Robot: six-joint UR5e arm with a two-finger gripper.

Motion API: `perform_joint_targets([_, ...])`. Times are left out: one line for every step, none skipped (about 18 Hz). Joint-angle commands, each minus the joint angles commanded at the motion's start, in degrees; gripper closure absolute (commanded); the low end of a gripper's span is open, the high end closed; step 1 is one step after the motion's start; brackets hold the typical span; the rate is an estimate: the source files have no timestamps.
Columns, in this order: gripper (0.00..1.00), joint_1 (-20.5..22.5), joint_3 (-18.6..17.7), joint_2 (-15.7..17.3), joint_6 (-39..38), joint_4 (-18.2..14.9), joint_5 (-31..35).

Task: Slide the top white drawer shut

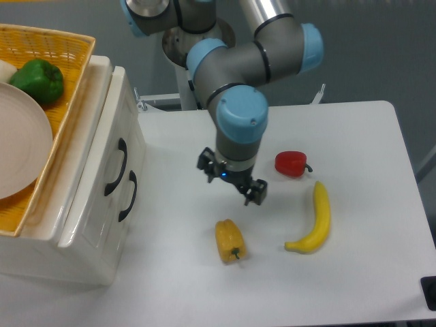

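Observation:
The white cabinet (pixel 88 225) stands at the left of the table. The top white drawer (pixel 102 146) has a black curved handle (pixel 116 167); its front stands slightly out from the cabinet body. The lower drawer front carries its own black handle (pixel 128 196). My gripper (pixel 231 180) hangs over the table to the right of the drawers, well apart from both handles. Its fingers (pixel 257 193) are spread and hold nothing.
A yellow woven basket (pixel 71 88) sits on the cabinet top with a white plate (pixel 20 146) and a green pepper (pixel 39 80). On the table lie a yellow pepper (pixel 229 240), a red pepper (pixel 291 163) and a banana (pixel 315 219).

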Motion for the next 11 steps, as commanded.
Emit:
perform_joint_targets([0.00,1.14,0.09,0.00,1.76,0.00,0.18])
perform_joint_targets([0.00,2.37,0.09,0.00,3.52,0.09,0.18])
perform_joint_targets([0.00,3.25,0.09,0.00,5.36,0.09,0.18])
perform_joint_targets([0.00,4.05,0.09,0.00,7.56,0.09,0.53])
perform_joint_targets([0.00,4.84,0.00,0.00,9.93,0.09,1.14])
perform_joint_targets([0.00,5.37,0.09,0.00,12.47,0.09,1.84])
perform_joint_targets([0.00,5.98,0.09,0.00,14.68,0.09,2.37])
perform_joint_targets([0.00,6.68,0.09,-0.09,16.61,0.09,2.37])
perform_joint_targets([0.00,7.47,0.09,-0.26,18.28,0.26,2.37])
perform_joint_targets([0.00,8.27,0.00,-0.26,19.43,0.61,2.37])
perform_joint_targets([0.00,8.88,0.00,-0.26,20.40,0.70,2.46])
